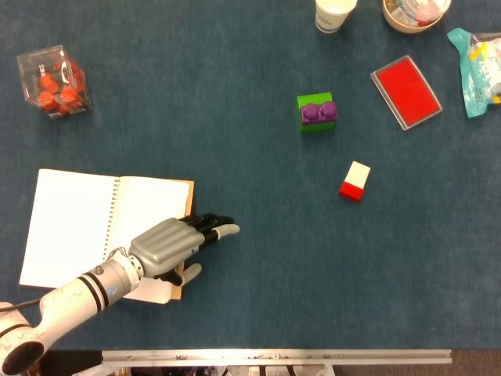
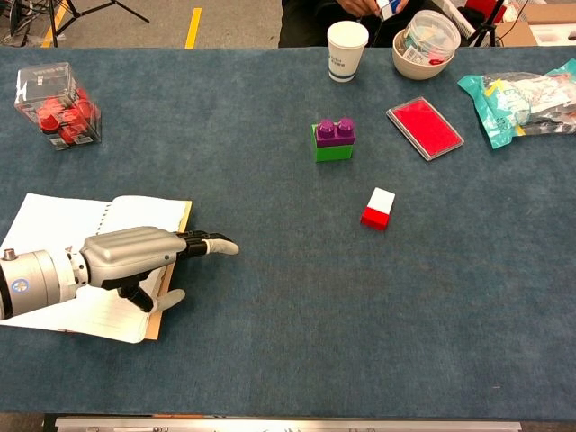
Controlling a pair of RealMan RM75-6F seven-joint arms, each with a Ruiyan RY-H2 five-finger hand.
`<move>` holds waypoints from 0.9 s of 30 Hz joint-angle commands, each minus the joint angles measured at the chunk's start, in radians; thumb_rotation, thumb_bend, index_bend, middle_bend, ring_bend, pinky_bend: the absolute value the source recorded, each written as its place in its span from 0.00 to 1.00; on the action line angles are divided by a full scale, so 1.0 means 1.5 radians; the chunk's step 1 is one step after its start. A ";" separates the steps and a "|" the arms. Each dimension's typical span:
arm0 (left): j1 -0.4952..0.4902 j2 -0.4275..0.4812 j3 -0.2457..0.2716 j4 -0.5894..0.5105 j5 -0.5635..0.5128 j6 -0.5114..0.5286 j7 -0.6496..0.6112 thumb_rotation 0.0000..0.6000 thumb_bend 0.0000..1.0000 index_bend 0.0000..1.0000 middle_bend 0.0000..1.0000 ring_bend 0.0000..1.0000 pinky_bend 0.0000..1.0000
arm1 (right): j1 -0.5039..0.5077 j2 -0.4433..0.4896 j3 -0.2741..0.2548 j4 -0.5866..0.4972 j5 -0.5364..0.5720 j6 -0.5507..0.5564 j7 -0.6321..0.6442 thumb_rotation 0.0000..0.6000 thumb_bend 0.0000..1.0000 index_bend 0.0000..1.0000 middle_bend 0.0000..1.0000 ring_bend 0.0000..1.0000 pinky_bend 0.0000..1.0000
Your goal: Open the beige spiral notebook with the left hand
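The beige spiral notebook (image 1: 78, 219) (image 2: 63, 225) lies open and flat at the table's near left, white pages up, spiral down the middle, beige cover edge showing at its right side. My left hand (image 1: 176, 241) (image 2: 144, 256) hovers over the notebook's right page, fingers stretched out past the right edge, thumb hanging below. It holds nothing. The right hand shows in neither view.
A clear box of orange pieces (image 1: 55, 81) stands at the far left. A green and purple block (image 1: 316, 112), a red and white block (image 1: 355, 181), a red tray (image 1: 405, 91), a paper cup (image 1: 333, 14), a bowl (image 1: 415, 12) and a plastic bag (image 1: 479, 59) lie to the right.
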 commanded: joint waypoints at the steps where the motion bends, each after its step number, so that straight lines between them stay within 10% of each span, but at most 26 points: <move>1: 0.000 -0.017 0.000 0.009 0.031 0.026 -0.058 1.00 0.49 0.00 0.00 0.00 0.13 | 0.000 -0.001 0.000 0.001 0.000 0.000 0.001 1.00 0.40 0.31 0.30 0.21 0.29; 27: 0.041 0.026 -0.015 -0.029 0.009 0.122 -0.192 1.00 0.48 0.00 0.00 0.00 0.11 | 0.002 -0.001 0.001 0.001 -0.008 0.002 0.006 1.00 0.40 0.31 0.30 0.21 0.29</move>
